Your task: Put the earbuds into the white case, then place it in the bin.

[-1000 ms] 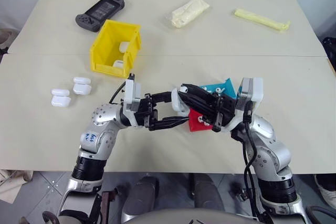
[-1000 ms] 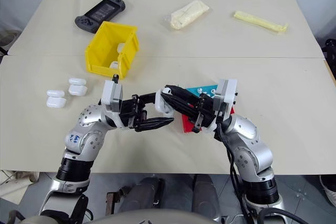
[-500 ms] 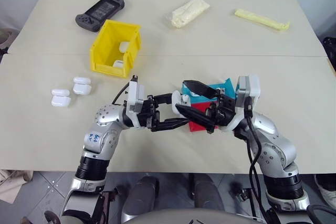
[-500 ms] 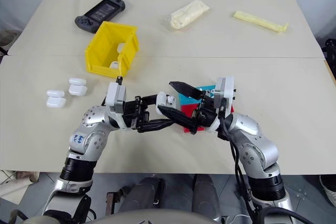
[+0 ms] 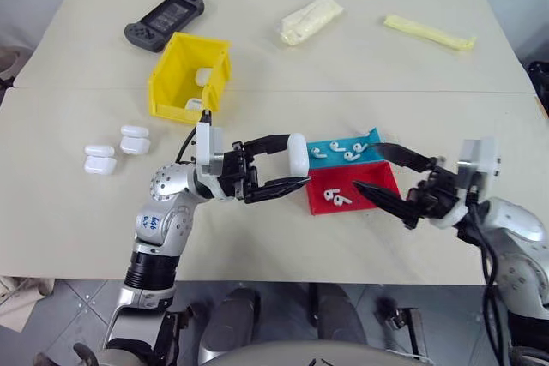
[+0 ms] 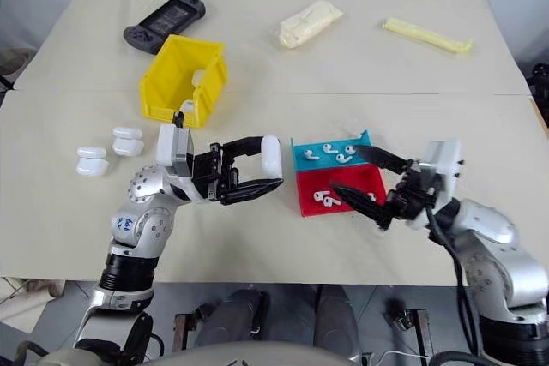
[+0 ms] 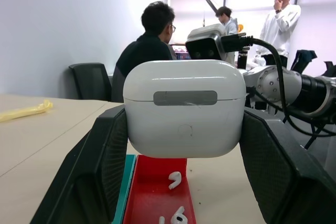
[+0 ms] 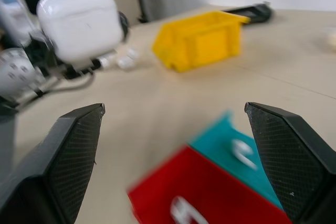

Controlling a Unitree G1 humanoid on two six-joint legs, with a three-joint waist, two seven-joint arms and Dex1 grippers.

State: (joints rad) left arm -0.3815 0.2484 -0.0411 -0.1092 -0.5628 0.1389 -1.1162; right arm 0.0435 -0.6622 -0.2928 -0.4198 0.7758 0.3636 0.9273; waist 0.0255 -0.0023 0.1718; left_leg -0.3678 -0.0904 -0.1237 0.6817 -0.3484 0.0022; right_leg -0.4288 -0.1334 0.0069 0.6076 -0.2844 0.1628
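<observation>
Looking across your table: it is a pale beige surface (image 5: 283, 66) with the work grouped near its front edge.
Left gripper (image 5: 287, 167): you have its two black fingers clamped on the small glossy white rounded case (image 5: 298, 153), held up off the table with its lid closed, just left of the trays.
Right gripper (image 5: 383, 174): your fingers stand spread wide and hold nothing, to the right of the trays, tips pointing toward them.
Earbuds in the teal tray: several tiny white stemmed earbuds (image 5: 336, 151) lie in the shallow teal tray (image 5: 371, 138).
Earbuds in the red tray: three more (image 5: 340, 201) lie in the shallow red tray (image 5: 377, 183), which touches the teal one on its near side.
Bin: your bright yellow rectangular plastic bin (image 5: 184, 80) sits behind the left gripper, well apart from it, with white cases inside (image 5: 203, 77).
Spare cases: a few more white cases (image 5: 116, 149) rest on the table to the left of the left arm.
Far side: a dark grey handheld game controller (image 5: 163, 18), a pale crumpled bag (image 5: 310, 20) and a long yellow wrapper (image 5: 427, 31).
Background: three people (image 7: 149, 45) show in the left wrist view beyond the table.
</observation>
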